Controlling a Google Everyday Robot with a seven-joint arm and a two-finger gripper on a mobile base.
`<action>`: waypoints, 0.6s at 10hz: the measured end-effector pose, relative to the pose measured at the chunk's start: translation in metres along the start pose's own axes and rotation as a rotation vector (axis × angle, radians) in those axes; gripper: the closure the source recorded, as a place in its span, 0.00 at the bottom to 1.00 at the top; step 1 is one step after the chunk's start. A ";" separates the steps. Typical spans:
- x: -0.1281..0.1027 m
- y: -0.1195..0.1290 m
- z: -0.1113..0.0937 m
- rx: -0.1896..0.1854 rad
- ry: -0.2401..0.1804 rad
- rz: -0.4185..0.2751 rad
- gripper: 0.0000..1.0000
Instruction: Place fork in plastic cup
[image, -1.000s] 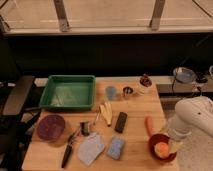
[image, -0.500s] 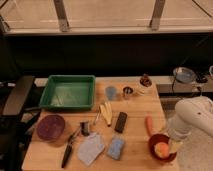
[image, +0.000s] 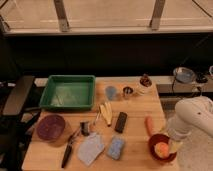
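The fork (image: 96, 118) is a thin pale stick lying on the wooden table (image: 140, 107), just left of the yellow banana-like piece (image: 106, 111). The plastic cup (image: 111, 92) is a small light-blue tumbler standing upright behind it, next to the shiny metal cup (image: 127, 92). My white arm (image: 195, 117) hangs at the table's right edge. My gripper (image: 173, 145) is at the arm's lower end, beside the red bowl (image: 161, 147), far right of the fork and the cup. It holds nothing that I can see.
A green tray (image: 67, 92) sits at the back left. A maroon bowl (image: 51, 127), a black-handled tool (image: 67, 152), a pale cloth (image: 91, 148), a blue sponge (image: 116, 148), a black bar (image: 120, 122) and a carrot (image: 149, 125) lie around the front.
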 end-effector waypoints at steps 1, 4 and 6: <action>0.000 0.000 0.000 0.000 0.000 0.000 0.39; 0.000 -0.001 0.000 0.000 0.001 -0.006 0.39; -0.008 -0.011 -0.009 0.003 0.017 -0.102 0.39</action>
